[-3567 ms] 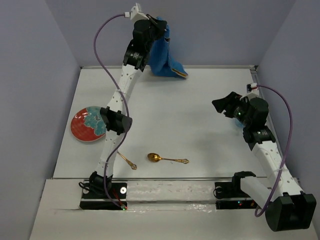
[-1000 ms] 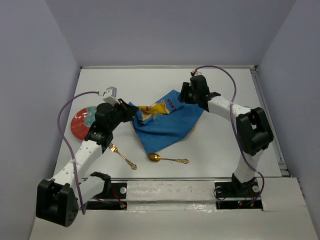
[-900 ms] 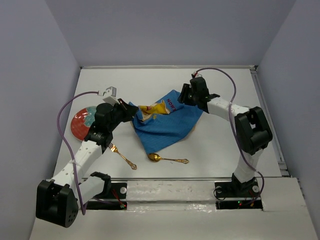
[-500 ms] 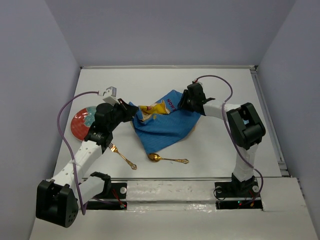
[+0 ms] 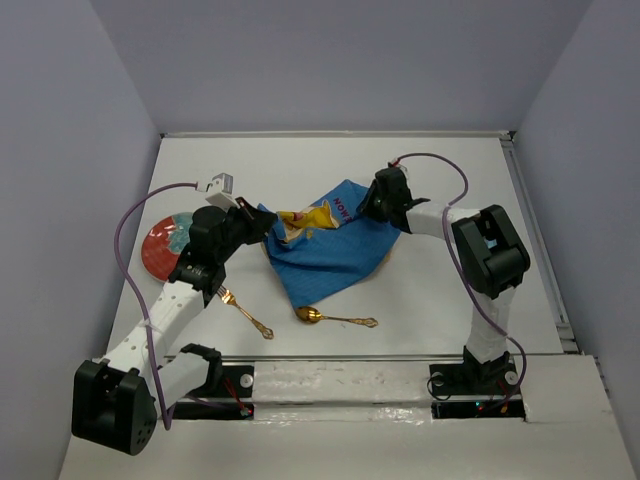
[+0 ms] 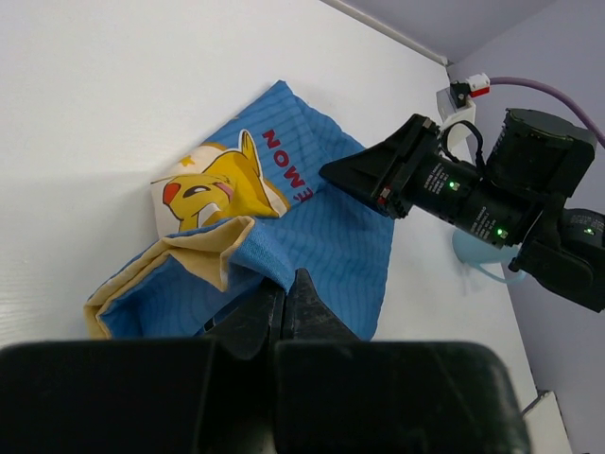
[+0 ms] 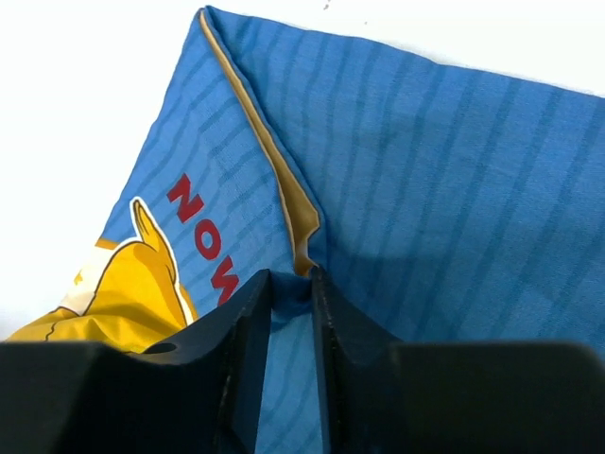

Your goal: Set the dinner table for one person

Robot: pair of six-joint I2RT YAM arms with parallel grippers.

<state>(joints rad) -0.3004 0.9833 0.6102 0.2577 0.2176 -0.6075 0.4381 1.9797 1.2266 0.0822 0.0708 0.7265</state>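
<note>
The dinner table is a white tabletop. A blue cartoon-printed placemat lies crumpled at its middle, partly folded over itself. My left gripper is shut on a fold at the placemat's left corner; the left wrist view shows the cloth pinched at the fingertips of that gripper. My right gripper is at the placemat's far right corner, its jaws narrow with a fold of blue cloth between them, as the right wrist view of the gripper shows.
A red and teal plate lies at the left, partly under my left arm. A gold fork and a gold spoon lie near the front edge. A light-blue cup stands right of the placemat.
The placemat came down from the far edge to the table's middle. In the last second my right gripper slid left and down onto the cloth's far corner. My left arm came down with the placemat, then stayed put.
</note>
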